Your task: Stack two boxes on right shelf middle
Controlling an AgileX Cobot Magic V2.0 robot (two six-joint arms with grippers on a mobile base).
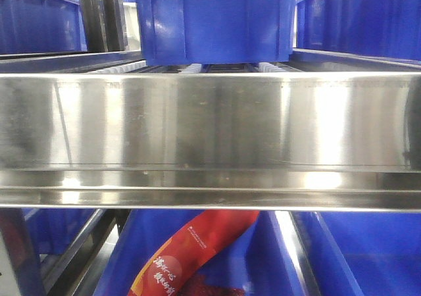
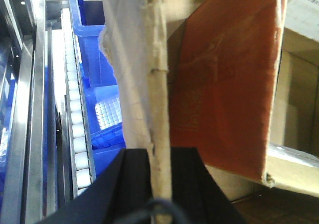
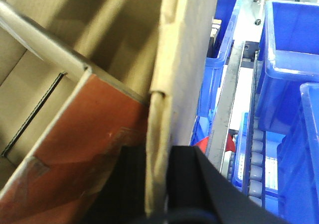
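Cardboard is thin where our left hand and right hand pinch the box walls, so we risk tearing them.

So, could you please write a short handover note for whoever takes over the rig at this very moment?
Left gripper: shut on a wall of a cardboard box, pinched between its black fingers.
Right gripper: shut on a cardboard wall as well. Orange-red flaps show inside in both wrist views; it is probably the same box held from both sides, though that cannot be confirmed.
The front view shows only the steel shelf rim with blue bins above and below it; no box is visible on it.
Done: a box gripped.
Left: place it on the shelf, then stack the second, which is not clearly in view.
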